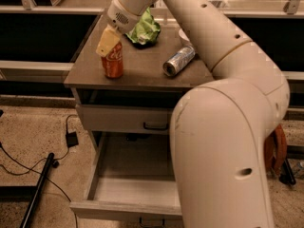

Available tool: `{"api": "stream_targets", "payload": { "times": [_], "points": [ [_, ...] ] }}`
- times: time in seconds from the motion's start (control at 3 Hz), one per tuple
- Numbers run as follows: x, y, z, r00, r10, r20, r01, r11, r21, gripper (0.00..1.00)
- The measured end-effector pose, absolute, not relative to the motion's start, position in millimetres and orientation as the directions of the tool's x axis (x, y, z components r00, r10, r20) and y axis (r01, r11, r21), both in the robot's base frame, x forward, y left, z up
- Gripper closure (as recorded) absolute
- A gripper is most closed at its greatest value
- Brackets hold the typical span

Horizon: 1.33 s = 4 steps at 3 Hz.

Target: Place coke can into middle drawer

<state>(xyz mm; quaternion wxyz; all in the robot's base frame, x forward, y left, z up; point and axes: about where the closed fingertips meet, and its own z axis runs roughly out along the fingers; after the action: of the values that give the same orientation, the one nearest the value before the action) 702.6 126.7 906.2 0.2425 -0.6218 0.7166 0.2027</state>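
My hand sits on top of the upright coke can on the counter. I cannot tell whether it grips. The middle drawer stands open.

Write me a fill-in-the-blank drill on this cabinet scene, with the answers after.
The coke can stands ____ on the cabinet top.
The silver can lies on its ____.
The middle drawer stands ____.
The gripper sits at the top of the ____ can.
Missing words: upright; side; open; coke.
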Motion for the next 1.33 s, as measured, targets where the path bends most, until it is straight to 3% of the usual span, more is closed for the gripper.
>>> {"api": "stream_targets", "payload": {
  "times": [0.33,0.67,1.0,1.33],
  "points": [
    [670,115,925,-0.007,-0.757,-0.653,-0.997,0.057,-0.056,0.94],
    [614,97,962,0.141,-0.714,-0.685,-0.984,-0.027,-0.175,1.0],
    [542,76,988,0.264,-0.734,-0.626,-0.951,-0.09,-0.295,1.0],
    [521,69,962,0.247,-0.765,-0.595,-0.96,-0.112,-0.255,1.0]
  ]
}}
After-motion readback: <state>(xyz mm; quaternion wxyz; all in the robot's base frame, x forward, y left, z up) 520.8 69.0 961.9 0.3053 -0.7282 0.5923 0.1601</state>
